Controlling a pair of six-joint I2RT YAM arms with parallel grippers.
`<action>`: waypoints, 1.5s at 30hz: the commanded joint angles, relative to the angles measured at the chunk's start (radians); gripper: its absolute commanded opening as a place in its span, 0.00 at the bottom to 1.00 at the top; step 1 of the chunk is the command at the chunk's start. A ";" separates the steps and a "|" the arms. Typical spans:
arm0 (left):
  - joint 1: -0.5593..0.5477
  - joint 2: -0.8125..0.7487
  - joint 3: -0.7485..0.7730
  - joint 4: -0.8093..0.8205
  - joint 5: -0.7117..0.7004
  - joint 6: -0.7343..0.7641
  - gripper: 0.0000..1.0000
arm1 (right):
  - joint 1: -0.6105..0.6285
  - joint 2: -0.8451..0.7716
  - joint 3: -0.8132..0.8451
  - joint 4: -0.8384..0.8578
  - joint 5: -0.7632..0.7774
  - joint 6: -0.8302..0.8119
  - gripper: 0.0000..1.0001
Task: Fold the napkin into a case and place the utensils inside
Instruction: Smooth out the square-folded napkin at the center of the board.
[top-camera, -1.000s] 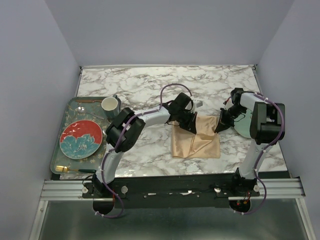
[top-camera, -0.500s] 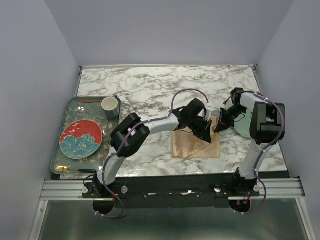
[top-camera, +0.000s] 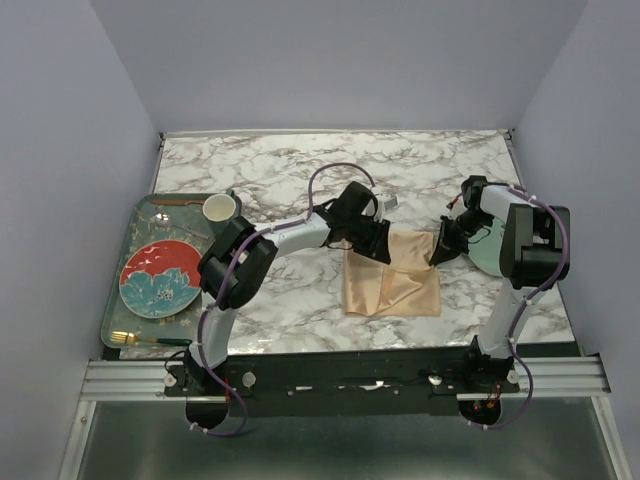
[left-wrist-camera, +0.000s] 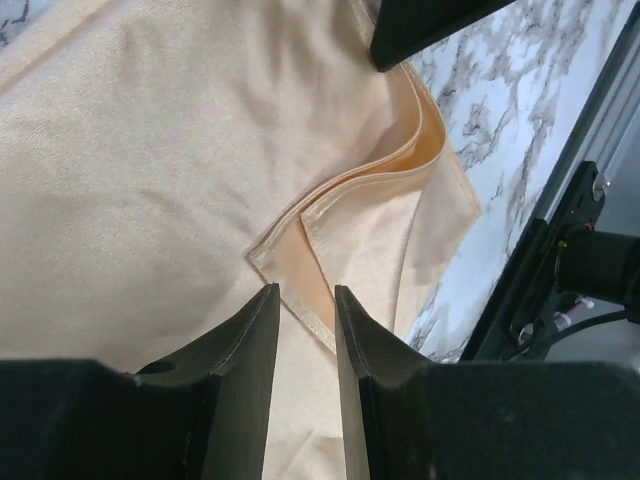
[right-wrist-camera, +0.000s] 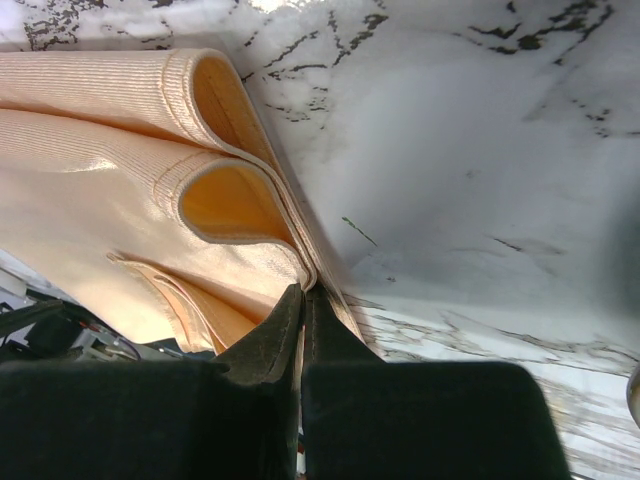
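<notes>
At napkin (top-camera: 395, 285) right edge, right gripper (right-wrist-camera: 303, 292) pinches folds; left gripper (left-wrist-camera: 305, 297) parted, empty; marble table (top-camera: 300, 170) beyond.

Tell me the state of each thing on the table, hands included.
napkin: folded in layers, lying on the table.
left hand: open, over the napkin, holding nothing.
right hand: shut on the napkin's edge.
cup: upright on the tray.
plate: flat on the tray.
fork: lying at the tray's near edge.
</notes>
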 joint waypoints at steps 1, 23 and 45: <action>-0.012 0.013 0.017 -0.051 -0.067 0.013 0.38 | -0.005 0.022 0.017 0.005 0.043 -0.009 0.09; -0.018 0.134 0.099 -0.074 -0.080 -0.004 0.38 | -0.005 0.037 0.009 0.008 0.051 -0.003 0.09; -0.085 0.142 0.116 0.049 0.067 -0.092 0.00 | -0.005 0.048 0.000 0.019 0.061 -0.002 0.08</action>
